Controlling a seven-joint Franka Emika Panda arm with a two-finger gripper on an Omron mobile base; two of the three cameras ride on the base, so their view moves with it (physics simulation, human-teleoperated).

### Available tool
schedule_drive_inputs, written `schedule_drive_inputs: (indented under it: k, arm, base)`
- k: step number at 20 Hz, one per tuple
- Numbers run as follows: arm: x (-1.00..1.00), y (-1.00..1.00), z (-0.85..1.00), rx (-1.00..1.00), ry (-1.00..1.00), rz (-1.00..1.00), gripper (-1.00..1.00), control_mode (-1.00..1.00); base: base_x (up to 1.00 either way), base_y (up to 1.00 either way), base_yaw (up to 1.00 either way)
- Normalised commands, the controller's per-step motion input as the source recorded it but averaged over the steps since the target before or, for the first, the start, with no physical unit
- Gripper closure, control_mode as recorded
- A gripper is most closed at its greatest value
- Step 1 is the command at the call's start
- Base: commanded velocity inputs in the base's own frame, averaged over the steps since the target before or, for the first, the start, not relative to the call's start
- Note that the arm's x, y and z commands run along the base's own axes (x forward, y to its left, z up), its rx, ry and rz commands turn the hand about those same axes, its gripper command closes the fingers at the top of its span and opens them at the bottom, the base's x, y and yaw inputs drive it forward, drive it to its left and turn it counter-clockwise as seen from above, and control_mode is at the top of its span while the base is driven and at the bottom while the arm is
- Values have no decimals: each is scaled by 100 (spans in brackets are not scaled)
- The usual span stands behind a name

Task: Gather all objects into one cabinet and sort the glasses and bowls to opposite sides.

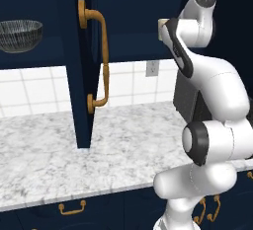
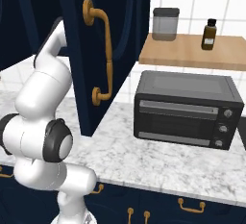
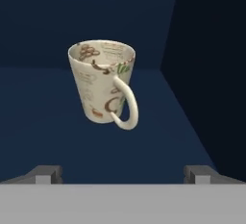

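Observation:
A beige mug (image 3: 103, 81) with brown print and a side handle stands upright on the navy shelf of the cabinet (image 3: 43, 136), its handle turned toward me. My gripper (image 3: 124, 174) is open, a short way in front of the mug, with its fingertips (image 3: 45, 172) spread wider than the cup and touching nothing. In the left base view a sliver of the mug (image 1: 162, 29) shows beside my hand, up inside the cabinet (image 1: 133, 26). The dark patterned bowl (image 1: 20, 34) sits on the shelf far to the left.
An open cabinet door (image 1: 81, 76) with a curved brass handle (image 1: 99, 58) hangs over the marble counter (image 1: 54, 155), left of my arm. A black toaster oven (image 2: 185, 110) stands on the counter. A wooden shelf (image 2: 192, 52) above it carries a grey canister (image 2: 166, 23) and a brown bottle (image 2: 208, 34).

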Motion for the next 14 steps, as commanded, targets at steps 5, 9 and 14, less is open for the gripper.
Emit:
schedule_drive_inputs:
  k: [5,9,14]
  arm:
    - [32,-18,0,0,0,0,-100,-100]
    - [26,-6,0,0,1,1,-100,-100]
    - [22,0,0,3,2,5,-100,-100]
  base:
    - [0,0,0]
    - [0,0,0]
    - [0,0,0]
